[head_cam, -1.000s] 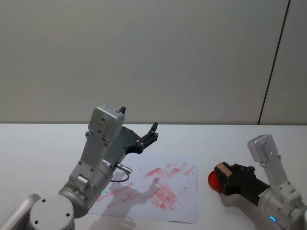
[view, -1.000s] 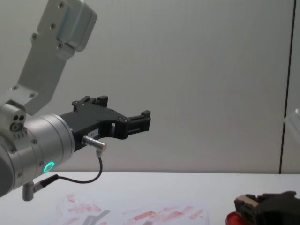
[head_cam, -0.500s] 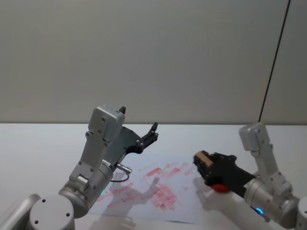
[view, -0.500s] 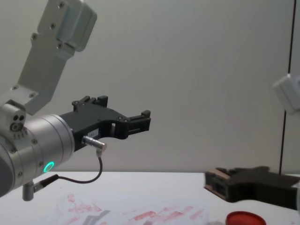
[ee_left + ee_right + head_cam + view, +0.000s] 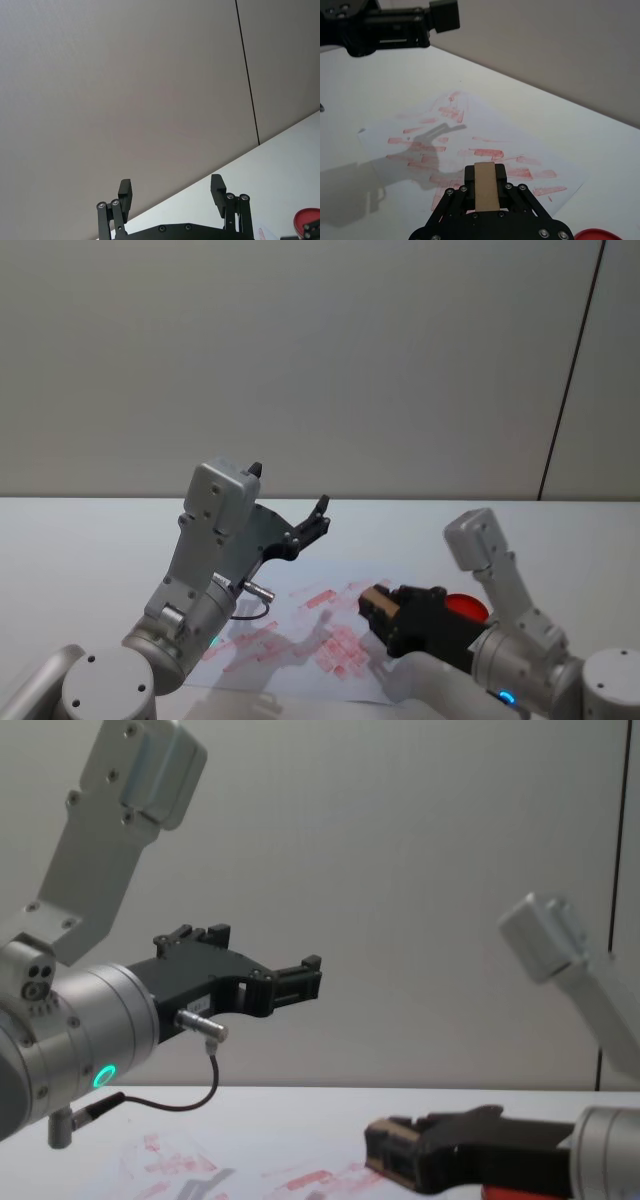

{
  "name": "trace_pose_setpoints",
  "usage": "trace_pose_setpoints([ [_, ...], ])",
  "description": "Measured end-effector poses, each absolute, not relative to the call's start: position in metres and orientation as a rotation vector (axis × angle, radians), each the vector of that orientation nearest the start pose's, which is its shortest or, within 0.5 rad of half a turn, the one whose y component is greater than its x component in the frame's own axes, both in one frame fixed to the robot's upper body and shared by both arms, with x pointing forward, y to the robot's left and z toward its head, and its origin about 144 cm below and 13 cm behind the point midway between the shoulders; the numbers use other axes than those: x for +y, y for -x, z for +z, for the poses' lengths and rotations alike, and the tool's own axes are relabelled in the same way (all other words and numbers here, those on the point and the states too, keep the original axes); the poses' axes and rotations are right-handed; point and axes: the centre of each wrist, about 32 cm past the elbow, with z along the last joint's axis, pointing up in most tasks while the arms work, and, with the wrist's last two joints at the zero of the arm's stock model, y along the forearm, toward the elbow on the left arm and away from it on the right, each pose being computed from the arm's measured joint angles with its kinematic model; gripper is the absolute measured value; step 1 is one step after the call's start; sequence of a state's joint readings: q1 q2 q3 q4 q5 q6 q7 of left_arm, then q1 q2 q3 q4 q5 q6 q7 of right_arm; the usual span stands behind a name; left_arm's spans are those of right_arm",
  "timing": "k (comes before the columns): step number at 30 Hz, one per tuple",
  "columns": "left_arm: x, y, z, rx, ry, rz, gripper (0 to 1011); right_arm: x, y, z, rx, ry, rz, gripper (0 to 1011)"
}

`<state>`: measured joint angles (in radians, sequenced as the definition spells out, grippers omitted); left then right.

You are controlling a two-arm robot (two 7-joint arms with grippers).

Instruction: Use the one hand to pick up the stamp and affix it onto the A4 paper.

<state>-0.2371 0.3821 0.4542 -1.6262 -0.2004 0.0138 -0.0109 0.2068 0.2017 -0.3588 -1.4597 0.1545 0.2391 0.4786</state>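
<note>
My right gripper is shut on the stamp, a small tan wooden block. It hovers low over the right part of the A4 paper, a white sheet smeared with red marks. In the right wrist view the stamp sits clamped between the black fingers, with the A4 paper below it. In the chest view the stamp pokes out of the right gripper. My left gripper is raised above the paper's left half, open and holding nothing; the left gripper faces the wall.
A round red ink pad lies on the white table right of the paper, behind my right gripper. The left arm's shadow falls across the paper. A grey wall stands behind the table.
My right gripper has carried the stamp leftward, from the ink pad to above the paper's right part. The left arm has not moved.
</note>
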Motion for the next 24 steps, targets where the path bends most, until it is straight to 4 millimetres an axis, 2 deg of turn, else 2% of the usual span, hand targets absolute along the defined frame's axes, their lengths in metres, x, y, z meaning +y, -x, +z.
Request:
trace_pose_setpoints([
  [16, 0.198, -0.492, 1.204, -0.268, -0.061, 1.124, 1002, -0.154, -0.508, 1.138, 0.141, 0.314, -0.708, 219],
  [24, 0.198, -0.492, 1.204, -0.268, -0.061, 1.124, 1003, -0.149, -0.51, 1.132, 0.146, 0.335, -0.7, 219],
])
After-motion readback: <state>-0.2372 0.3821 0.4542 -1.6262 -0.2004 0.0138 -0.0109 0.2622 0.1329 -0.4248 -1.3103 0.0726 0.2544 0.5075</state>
